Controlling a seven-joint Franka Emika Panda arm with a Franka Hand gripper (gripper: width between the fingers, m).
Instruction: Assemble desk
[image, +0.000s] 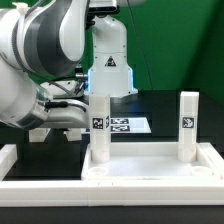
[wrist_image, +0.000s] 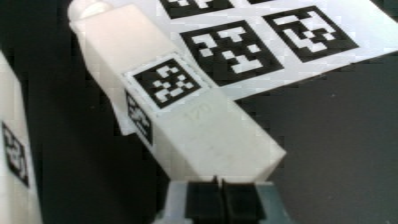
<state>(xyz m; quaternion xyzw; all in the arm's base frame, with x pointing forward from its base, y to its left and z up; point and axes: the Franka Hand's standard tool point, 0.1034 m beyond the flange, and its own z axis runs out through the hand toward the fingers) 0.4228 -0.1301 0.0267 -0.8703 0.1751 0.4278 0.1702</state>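
The white desk top (image: 150, 168) lies flat near the front rail. Two white tagged legs stand upright on it, one at the exterior view's left (image: 100, 128) and one at the right (image: 188, 125). My gripper (image: 78, 116) reaches in from the left, close beside the left leg, and its fingers are mostly hidden there. In the wrist view a tagged white leg (wrist_image: 196, 120) stretches away from my gripper (wrist_image: 221, 200). The dark pads (wrist_image: 242, 203) meet with only a thin line between them. The leg's near end lies right at the fingertips, not between them.
The marker board (image: 128, 125) lies behind the legs and also shows in the wrist view (wrist_image: 267, 40). White border rails run along the front (image: 110, 190) and left (image: 15, 160). The robot base (image: 108, 70) stands at the back. Another tagged white piece (wrist_image: 13, 140) shows at the wrist view's edge.
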